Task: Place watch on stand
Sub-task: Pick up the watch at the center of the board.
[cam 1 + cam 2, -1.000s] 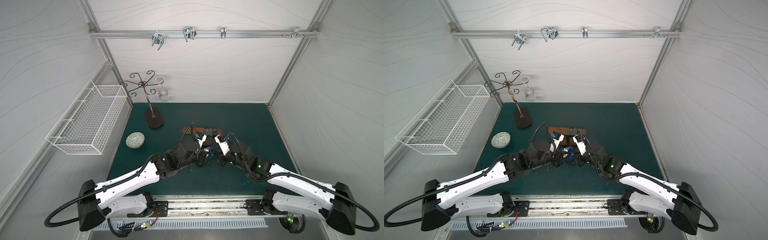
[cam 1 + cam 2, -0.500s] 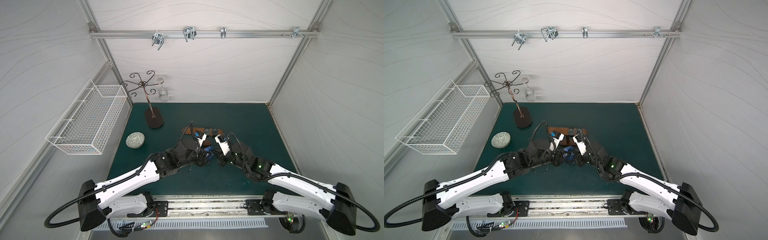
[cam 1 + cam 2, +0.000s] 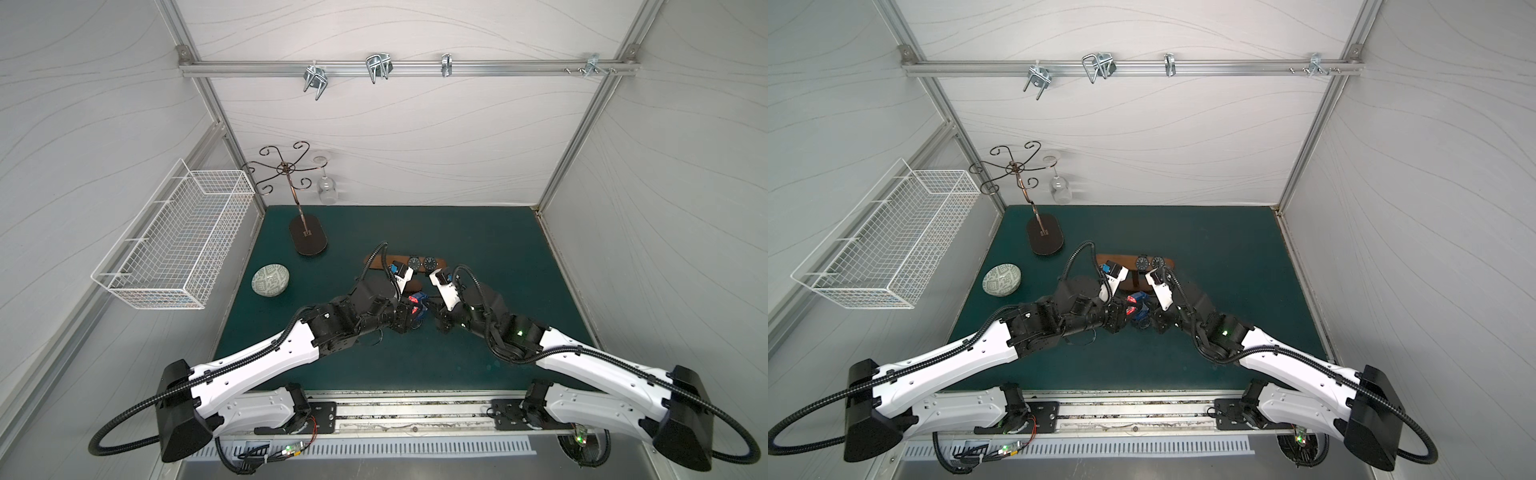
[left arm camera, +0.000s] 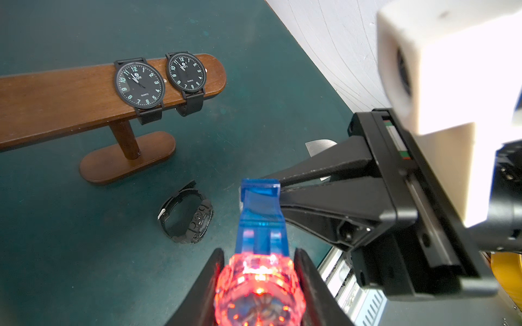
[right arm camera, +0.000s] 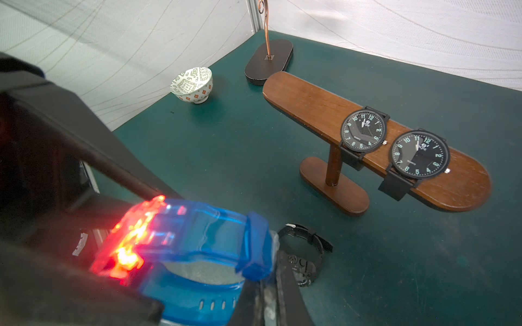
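Meeting over the middle of a dark green bench (image 3: 478,249), two white-and-black arms share a translucent blue watch (image 3: 420,305) in both top views, just in front of the low brown wooden stand (image 3: 440,263). The left end effector (image 3: 415,312) and right end effector (image 3: 433,316) face each other, their jaws too small here to read. White walls with faint wavy lines close in the bench on three sides, framed in aluminium, with a hook rail (image 3: 1129,66) across the back wall. A white wire basket (image 3: 888,245) hangs on the left wall. Near it on the bench stand a dark metal rack (image 3: 1045,239) carrying one upturned glass (image 3: 1060,189), and a patterned bowl (image 3: 1001,279).

From the left wrist, the left end effector (image 4: 258,262) grips the watch's red-glowing case between both fingers, while the right end effector (image 4: 278,185) is closed to a sliver on the tip of the blue strap. Two black-dialled watches (image 4: 139,84) sit side by side around the stand's crossbar, toward one rounded end. A black digital watch (image 4: 186,216) lies on the bench near the stand's oval base.

From the right wrist, the blue watch (image 5: 197,225) hangs clear of the stand (image 5: 310,104), its strap looped. The bowl (image 5: 193,84) and the rack's base (image 5: 268,65) sit behind, near the wall corner. The green surface looks faintly mottled.
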### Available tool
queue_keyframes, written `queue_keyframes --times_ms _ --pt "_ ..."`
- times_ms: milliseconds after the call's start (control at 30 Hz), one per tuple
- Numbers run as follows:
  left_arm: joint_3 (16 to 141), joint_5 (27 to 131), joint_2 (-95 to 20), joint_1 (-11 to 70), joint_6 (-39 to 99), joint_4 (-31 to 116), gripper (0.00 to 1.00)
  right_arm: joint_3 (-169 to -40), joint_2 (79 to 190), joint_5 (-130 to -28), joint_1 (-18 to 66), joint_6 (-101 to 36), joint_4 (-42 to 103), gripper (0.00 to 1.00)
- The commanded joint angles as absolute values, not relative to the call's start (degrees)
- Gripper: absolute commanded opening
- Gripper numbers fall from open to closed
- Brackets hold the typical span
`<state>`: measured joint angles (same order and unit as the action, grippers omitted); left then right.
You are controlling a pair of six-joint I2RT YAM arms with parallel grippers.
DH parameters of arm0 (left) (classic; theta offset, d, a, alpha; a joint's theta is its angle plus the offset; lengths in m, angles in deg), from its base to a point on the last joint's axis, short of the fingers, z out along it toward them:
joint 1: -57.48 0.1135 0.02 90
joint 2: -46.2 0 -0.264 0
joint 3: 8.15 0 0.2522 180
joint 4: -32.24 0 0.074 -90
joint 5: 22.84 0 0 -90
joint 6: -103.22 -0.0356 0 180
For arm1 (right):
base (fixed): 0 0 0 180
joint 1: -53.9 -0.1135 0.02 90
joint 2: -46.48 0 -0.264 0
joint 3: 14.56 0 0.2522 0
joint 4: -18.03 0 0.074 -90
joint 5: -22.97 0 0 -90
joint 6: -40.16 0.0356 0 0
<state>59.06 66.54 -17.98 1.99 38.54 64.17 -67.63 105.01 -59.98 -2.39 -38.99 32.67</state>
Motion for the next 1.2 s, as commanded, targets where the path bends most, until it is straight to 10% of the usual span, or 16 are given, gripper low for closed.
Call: queue_keyframes --times_ms 0,133,533,1167 --pt "61.42 66.98 -18.18 2.3 38.88 63.4 0.19 -66.51 103.3 -59.67 -2.81 -39.75 30.65 0.28" --pt "61.73 67.06 -18.06 2.37 38.79 63.69 0.19 -66.14 102.66 -58.76 -2.77 -39.77 30.62 0.6" --pt "62.8 60.32 -14.98 3.87 36.18 69.44 0.19 -65.16 97.89 -56.06 -2.79 -41.33 31.57 0.81" --pt "67.75 58.77 -13.67 20.02 29.0 78.98 0.21 -84.23 108.04 -60.38 21.35 -32.87 48.76 0.57"
